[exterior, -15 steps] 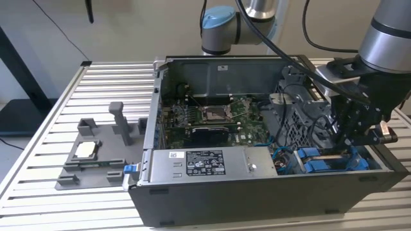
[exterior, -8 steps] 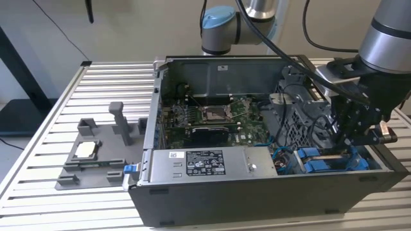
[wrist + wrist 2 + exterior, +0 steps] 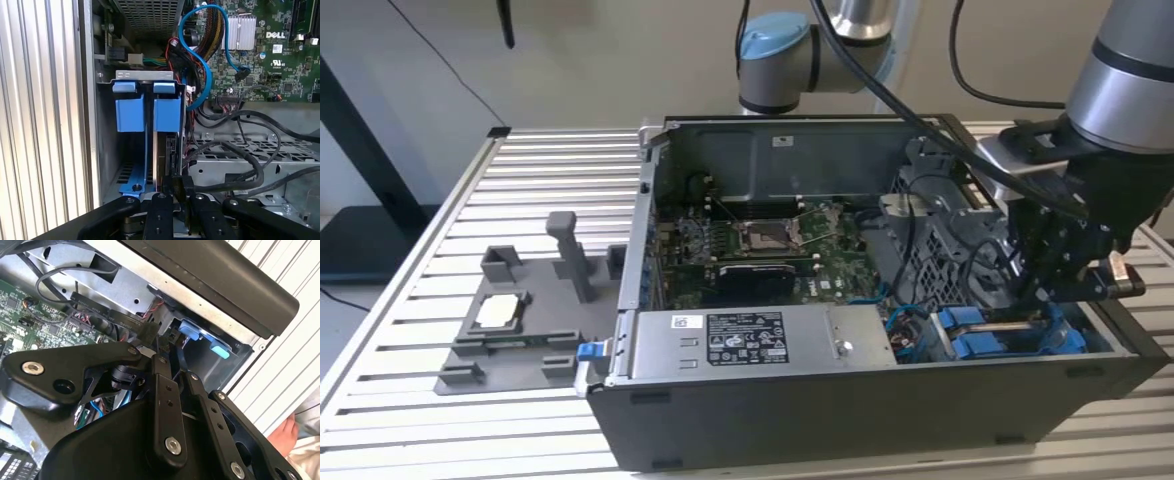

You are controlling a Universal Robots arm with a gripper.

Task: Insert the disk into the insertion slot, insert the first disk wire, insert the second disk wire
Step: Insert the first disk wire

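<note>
Disk (image 3: 167,150) sits edge-on in the slot (image 3: 145,75). Gripper (image 3: 180,197) is nearly closed, pinching a wire's black plug (image 3: 181,186) at the disk's edge. We judge the plug small, rigid and fragile at the contacts, the wire springy. Hold the plug body squarely.
</note>
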